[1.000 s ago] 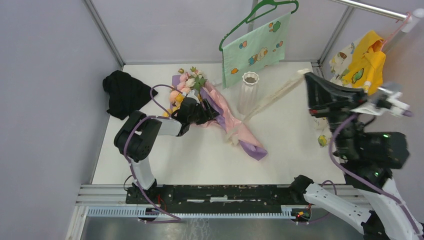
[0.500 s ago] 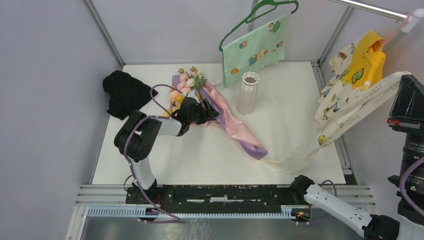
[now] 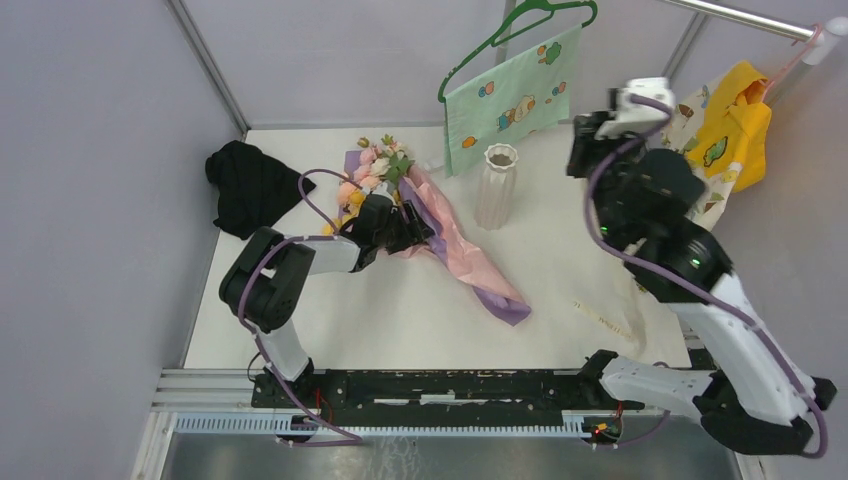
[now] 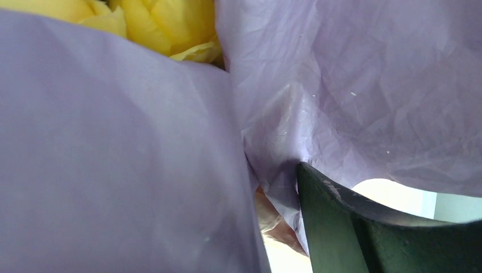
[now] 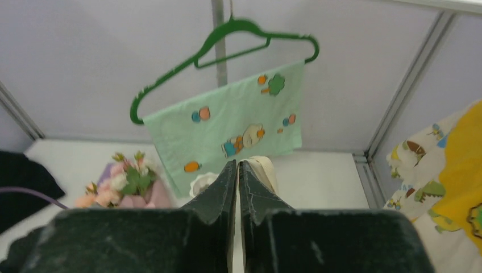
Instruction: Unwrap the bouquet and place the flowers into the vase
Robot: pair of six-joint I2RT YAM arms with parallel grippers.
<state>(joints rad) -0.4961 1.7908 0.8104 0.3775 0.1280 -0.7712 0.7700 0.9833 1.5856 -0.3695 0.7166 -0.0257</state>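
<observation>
A black cloth [image 3: 245, 185] lies in a heap at the back left corner of the table [image 3: 400, 310].

Next to it is the left arm. The left pincer [image 3: 408, 228] is wide and holds the bouquet [image 3: 465, 250] around its wrapped middle. Seen from the left wrist, the crinkly purple paper [image 4: 369, 85] presses on one dark finger [image 4: 364, 233], and a yellow rose [image 4: 165, 23] peeks out at the top.

The bouquet lies flat on the table, left of the middle. The flowers [image 3: 378, 165] point to the back edge, and the pink and purple paper tail runs toward the front edge.

The vase [image 3: 497, 185] stands up straight near the back edge, just right of the bouquet. A green cloth [image 3: 510, 95] hangs on a green hanger [image 3: 520, 15] behind it.

The right pincer [image 5: 237, 165] is up in the air over the back right part of the table, with its fingers almost touching. Something cream shows just behind the tips, but I cannot tell if it is pinched.

A cream ribbon [image 3: 603, 317] lies on the table near the front right corner. Yellow clothes [image 3: 735, 120] hang past the right edge.
</observation>
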